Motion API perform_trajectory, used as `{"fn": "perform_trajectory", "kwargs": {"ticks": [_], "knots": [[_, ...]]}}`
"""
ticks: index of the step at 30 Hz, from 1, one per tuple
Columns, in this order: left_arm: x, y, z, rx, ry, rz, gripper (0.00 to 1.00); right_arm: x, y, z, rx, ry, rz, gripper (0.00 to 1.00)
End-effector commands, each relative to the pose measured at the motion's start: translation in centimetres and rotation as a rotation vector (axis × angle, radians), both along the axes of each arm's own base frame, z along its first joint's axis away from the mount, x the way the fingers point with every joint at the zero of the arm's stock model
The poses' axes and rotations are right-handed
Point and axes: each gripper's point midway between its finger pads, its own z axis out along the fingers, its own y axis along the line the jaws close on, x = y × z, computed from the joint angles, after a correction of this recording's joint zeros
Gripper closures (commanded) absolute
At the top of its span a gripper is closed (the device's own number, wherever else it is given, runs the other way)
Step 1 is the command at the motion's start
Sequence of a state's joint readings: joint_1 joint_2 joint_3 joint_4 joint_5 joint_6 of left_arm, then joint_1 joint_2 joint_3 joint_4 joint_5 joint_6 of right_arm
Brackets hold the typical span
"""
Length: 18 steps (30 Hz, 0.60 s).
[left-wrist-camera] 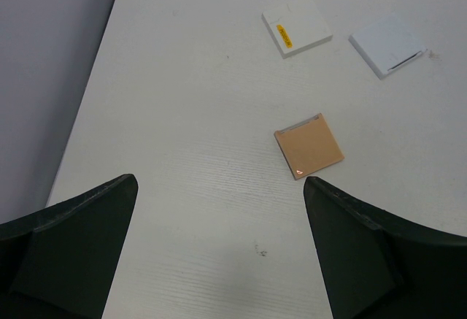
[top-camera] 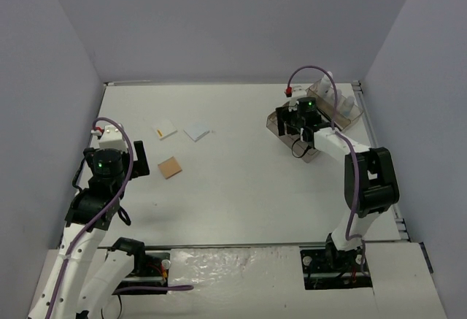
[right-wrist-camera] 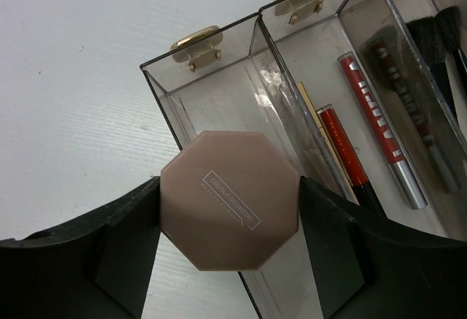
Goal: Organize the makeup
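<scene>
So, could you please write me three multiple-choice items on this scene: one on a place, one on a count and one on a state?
1. Where is the compact?
A. Flat on the table beside the pads
B. Between the right fingers, over one end of the tray
C. Held by the left arm

2. How many square pads lie on the table?
A. Two
B. Three
C. Five

3. What state are the left fingers in?
A. Open, holding nothing
B. Shut on the tan pad
C. Shut on a brush

Answers:
1 B: the right wrist view shows it pinched between both fingers above the tray's end compartment.
2 B: the tan pad, white pad and pale-blue pad are the only ones.
3 A: the fingers stand wide apart with only bare table between them.
</scene>
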<state>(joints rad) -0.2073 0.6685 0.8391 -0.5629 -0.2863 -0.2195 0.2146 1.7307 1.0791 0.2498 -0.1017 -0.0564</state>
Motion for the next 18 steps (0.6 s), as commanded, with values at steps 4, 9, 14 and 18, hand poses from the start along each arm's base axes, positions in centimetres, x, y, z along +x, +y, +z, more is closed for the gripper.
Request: {"fn": "perform_trajectory", "kwargs": {"ticks": [4,9,14,18], "knots": [[1.0,0.3,1.5,-0.002,-0.059,0.020,0.03,2.3,-0.3,1.7,0.045,-0.112,-0.031,0.28],[1.0,0.3,1.5,-0.001,-0.056,0.021,0.03,2.6,-0.4,1.7,0.047,-0.122,-0.032,0.28],[1.0,0.3,1.4,0.000,-0.055,0.021,0.03,2.2,0.6,3.1,0.062,-0.158,0.007,0.27],[1.0,0.3,1.5,0.001,-0.054,0.023,0.03,0.8,4.2,5.5,0.083,-0.198,0.120,0.24]]}}
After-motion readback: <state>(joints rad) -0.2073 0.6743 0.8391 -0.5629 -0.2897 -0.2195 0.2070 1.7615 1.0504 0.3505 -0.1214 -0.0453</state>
